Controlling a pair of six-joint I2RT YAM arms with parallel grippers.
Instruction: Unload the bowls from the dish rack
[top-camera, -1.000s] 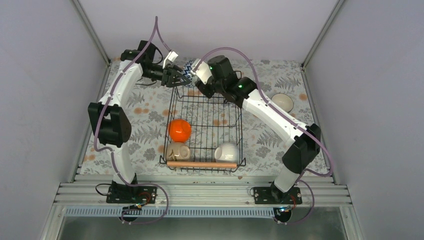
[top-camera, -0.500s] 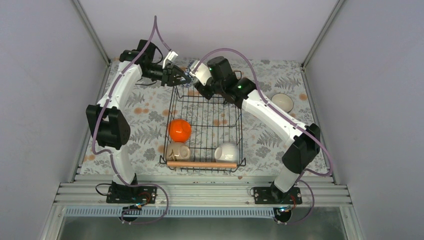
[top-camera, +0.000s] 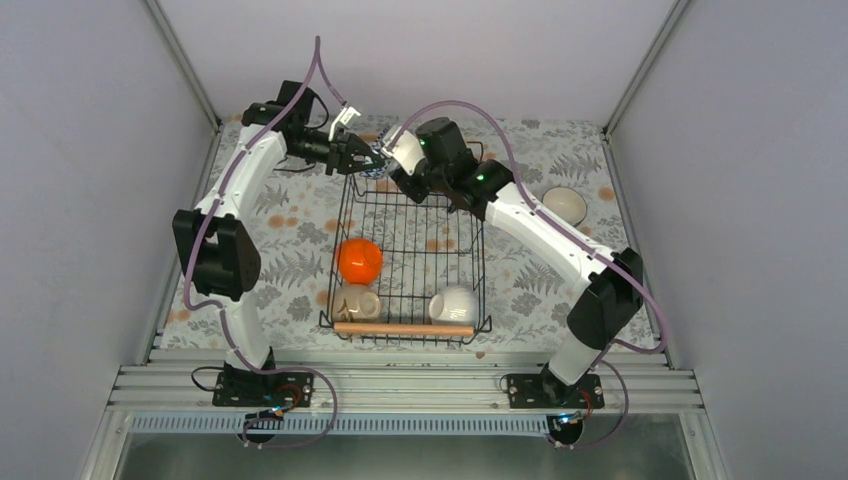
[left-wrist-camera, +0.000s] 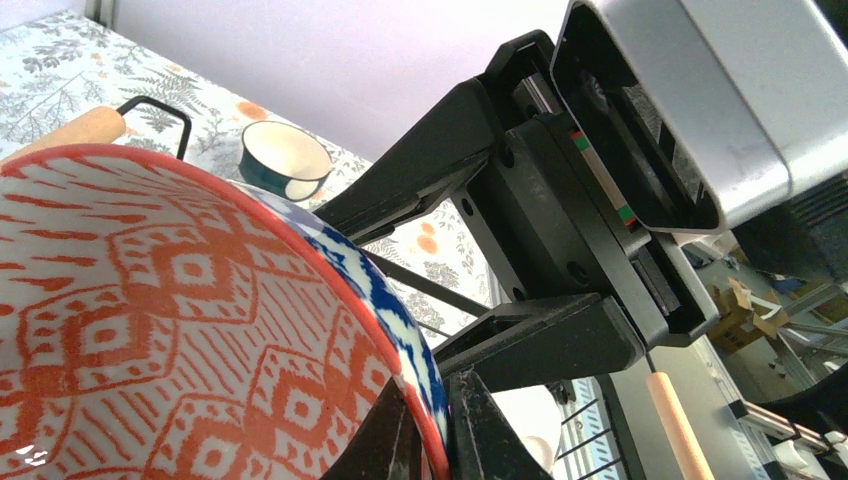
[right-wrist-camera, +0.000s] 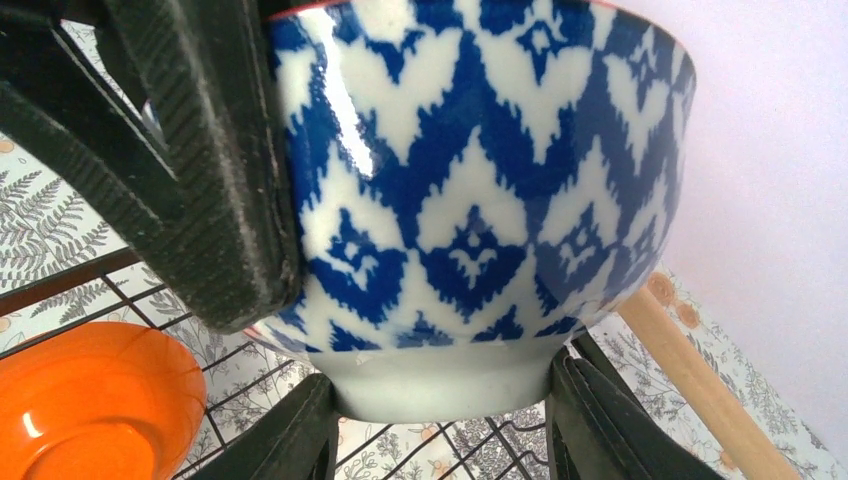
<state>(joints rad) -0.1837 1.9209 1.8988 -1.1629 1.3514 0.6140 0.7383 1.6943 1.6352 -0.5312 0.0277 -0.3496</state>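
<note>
Above the dish rack (top-camera: 404, 328), left gripper (top-camera: 360, 157) pinches the patterned bowl (right-wrist-camera: 470, 200), right gripper (right-wrist-camera: 440, 400) straddles its foot (clamped? unclear): a mistimed release could drop it.

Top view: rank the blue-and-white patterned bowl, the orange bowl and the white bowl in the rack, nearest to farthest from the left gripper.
From the left gripper:
1. blue-and-white patterned bowl: pinched in it, at the far end of the black wire dish rack.
2. round orange bowl: rack's left side, midway.
3. round white bowl: rack's near right corner.
</note>
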